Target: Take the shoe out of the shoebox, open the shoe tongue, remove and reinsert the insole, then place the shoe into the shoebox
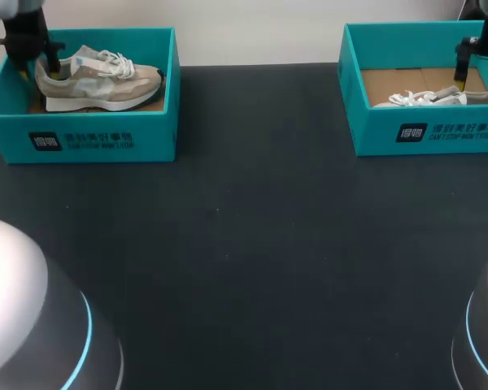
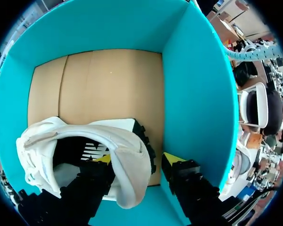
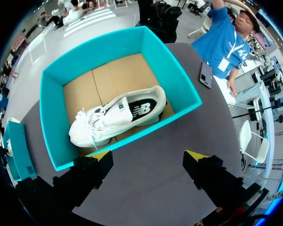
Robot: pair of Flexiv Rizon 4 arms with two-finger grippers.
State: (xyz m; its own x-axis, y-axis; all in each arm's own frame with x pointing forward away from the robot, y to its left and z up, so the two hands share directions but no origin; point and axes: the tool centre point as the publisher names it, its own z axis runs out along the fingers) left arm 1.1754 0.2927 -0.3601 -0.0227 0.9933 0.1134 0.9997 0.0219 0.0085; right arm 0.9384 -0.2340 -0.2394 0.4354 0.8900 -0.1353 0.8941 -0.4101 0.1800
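Your left gripper is closing and straddles the beige shoe at its heel. One finger is inside the collar, the other outside, with cardboard floor showing beside the sole. Only the head view shows that shoe whole, upright in the left shoebox. Your right gripper hangs spread wide above the right shoebox, which holds a white shoe.

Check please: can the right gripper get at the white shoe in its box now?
Probably yes. The right gripper hangs open above the lidless box, and nothing lies over the white shoe sitting upright inside.
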